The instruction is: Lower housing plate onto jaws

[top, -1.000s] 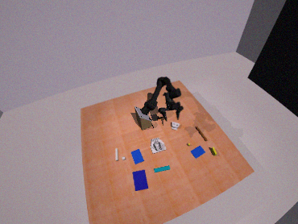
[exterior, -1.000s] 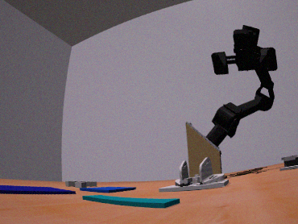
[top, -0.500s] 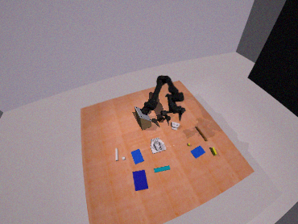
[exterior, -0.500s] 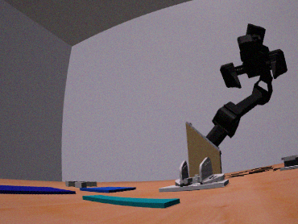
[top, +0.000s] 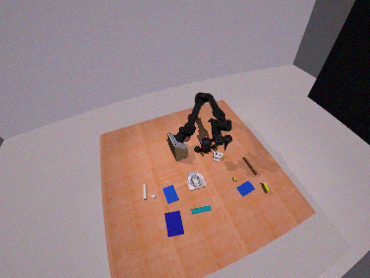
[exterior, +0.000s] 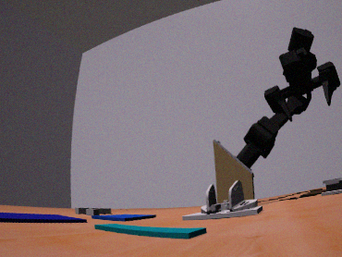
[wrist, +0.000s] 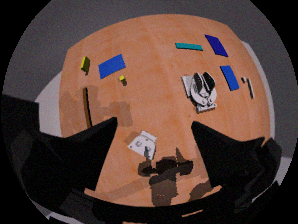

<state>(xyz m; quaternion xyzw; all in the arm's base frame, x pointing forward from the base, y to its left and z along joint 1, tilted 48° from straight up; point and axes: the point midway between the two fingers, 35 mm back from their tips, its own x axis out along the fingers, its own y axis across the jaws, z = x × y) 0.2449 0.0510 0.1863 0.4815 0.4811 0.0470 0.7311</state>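
Observation:
The white jaw base (top: 200,187) (exterior: 196,216) (wrist: 187,86) sits on the table. Two upright jaws stand on it, one jaw (exterior: 211,195) on the left and one jaw (exterior: 237,193) on the right in the exterior view. Their pins are too small to make out. The housing plate (top: 217,156) (wrist: 141,146), pale with dark holes, lies apart from the base on the table; a grey piece at the right edge of the exterior view seems to be it. My gripper (top: 214,150) (exterior: 310,112) (wrist: 156,123) is open and empty, raised above the table near the housing plate.
A tan slanted panel (top: 178,151) (exterior: 234,180) stands behind the base. A teal strip (top: 201,210) (exterior: 150,231) (wrist: 188,46), a navy sheet (top: 174,224) (wrist: 216,45), a blue sheet (top: 171,194) (wrist: 229,77) and a brown stick (top: 250,166) (wrist: 87,107) lie around.

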